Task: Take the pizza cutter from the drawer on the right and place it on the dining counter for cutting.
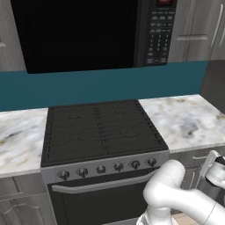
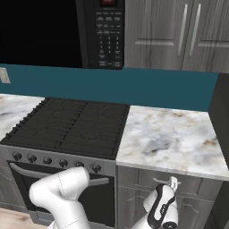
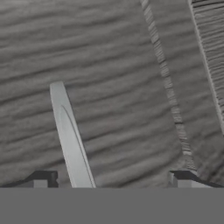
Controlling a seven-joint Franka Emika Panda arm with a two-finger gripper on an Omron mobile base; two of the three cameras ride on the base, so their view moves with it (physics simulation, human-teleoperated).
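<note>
Directly ahead of the hand (image 3: 111, 183), a flat dark-grey panel front of a cabinet drawer (image 3: 113, 87) is facing the camera, and a slim silver bar handle (image 3: 70, 135) is running toward the hand's near side, closer to one fingertip than the other. The hand is spread wide, gripping nothing; the two dark fingertips (image 3: 43, 178) are standing well apart with the bar lying between them but off-centre. The step in hand appears to be the approach to the drawer on the right, which looks shut. The next move probably calls for centring the bar between the fingertips, clenching on it, then pulling outward. The small pizza cutter is presumably lying inside the drawer, hidden from these views. Above the hand, a white marble table veined beige-grey (image 2: 170, 136) is adjoining a black gas stove with a row of knobs (image 1: 101, 129); a teal backsplash wall (image 2: 147, 87) and a black microwave oven (image 1: 88, 33) are rising behind.
</note>
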